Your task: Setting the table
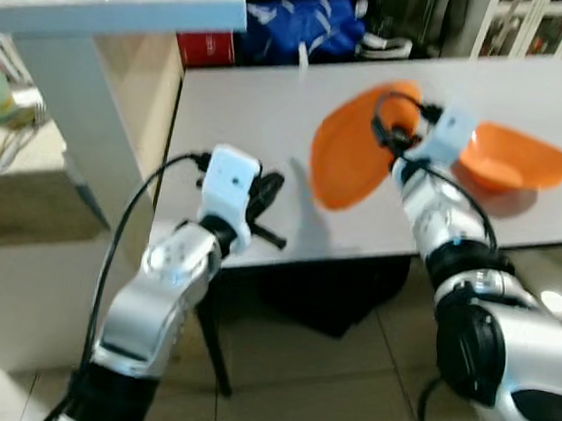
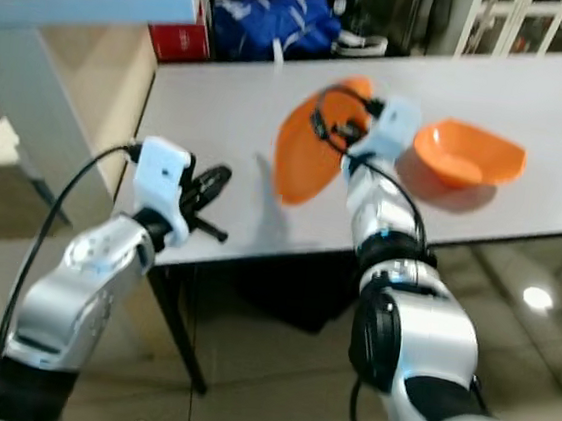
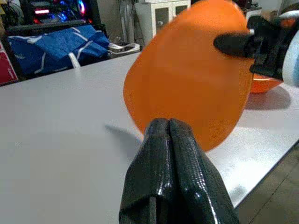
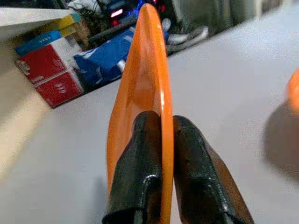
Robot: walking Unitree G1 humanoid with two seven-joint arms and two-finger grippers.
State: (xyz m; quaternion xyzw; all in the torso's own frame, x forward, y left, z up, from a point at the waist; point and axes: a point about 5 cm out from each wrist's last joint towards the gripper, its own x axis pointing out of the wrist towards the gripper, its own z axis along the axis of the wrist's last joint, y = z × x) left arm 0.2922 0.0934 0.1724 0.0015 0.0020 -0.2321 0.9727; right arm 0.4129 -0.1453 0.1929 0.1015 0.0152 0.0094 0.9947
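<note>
Desk (image 1: 252,107) carries my setting | plate (image 1: 353,148) I hold on edge above desk beside bowl (image 1: 513,159), tilted so it can be lowered flat | right gripper (image 4: 161,140) jaws pinch plate rim | left gripper (image 3: 169,140) jaws closed, empty, waiting at near edge

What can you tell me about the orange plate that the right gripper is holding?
The orange plate is round, shallow and glossy, like plastic. It is held tilted almost on edge above the grey table, casting a shadow there. The right gripper is shut on its rim, one finger on each face. An orange bowl sits on the table beside it, apart.
</note>
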